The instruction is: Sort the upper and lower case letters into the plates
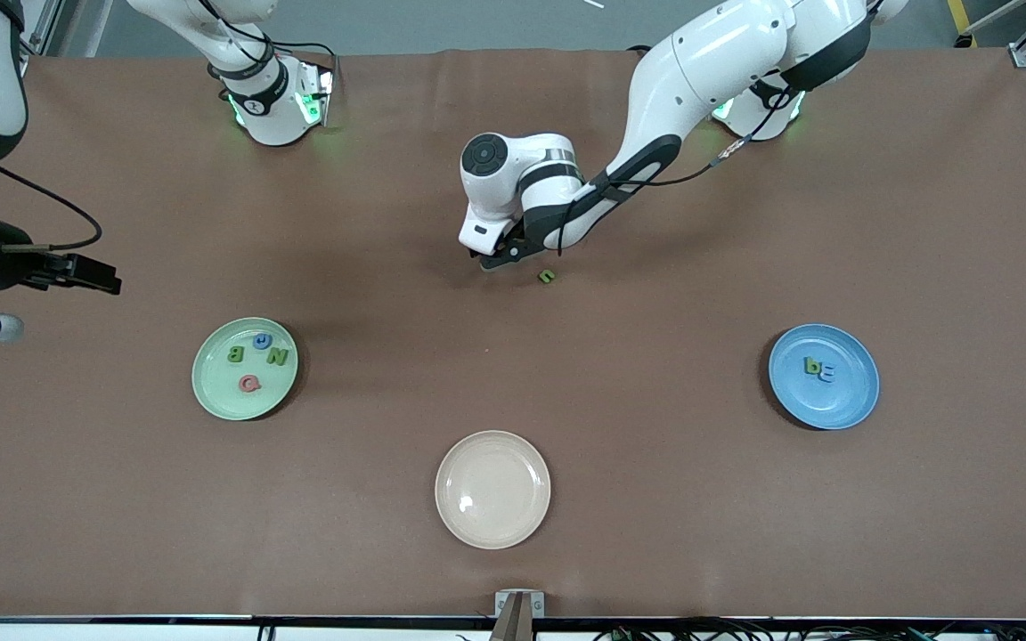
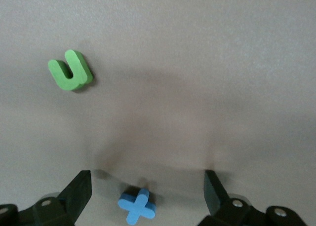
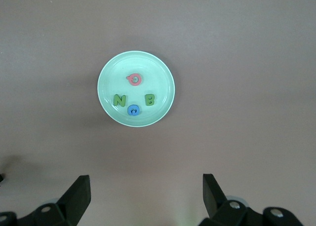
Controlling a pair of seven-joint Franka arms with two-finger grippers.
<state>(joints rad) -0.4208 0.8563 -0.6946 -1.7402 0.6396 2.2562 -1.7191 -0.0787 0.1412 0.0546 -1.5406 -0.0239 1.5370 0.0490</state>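
My left gripper (image 1: 500, 260) is low over the middle of the table, open. A blue x-shaped letter (image 2: 137, 205) lies flat on the table between its fingers (image 2: 79, 192), touching neither; the hand hides it in the front view. A green u-shaped letter (image 1: 547, 277) (image 2: 70, 70) lies just beside the gripper. The mint green plate (image 1: 210, 381) (image 3: 148, 68) holds a pink letter (image 1: 249, 384), a green N (image 1: 277, 356), a green B (image 1: 236, 353) and a small blue letter (image 1: 261, 340). The sky blue plate (image 1: 842, 402) holds a green b (image 1: 810, 365) and a blue E (image 1: 826, 373). My right gripper (image 1: 103, 278) (image 3: 146, 191) hangs open and empty, high near the mint plate.
A cream-beige plate (image 1: 492, 489) with nothing in it sits nearest the front camera, between the two coloured plates. The brown table top runs bare around the plates. The left arm's elbow and forearm (image 1: 655, 151) stretch from its base toward the middle.
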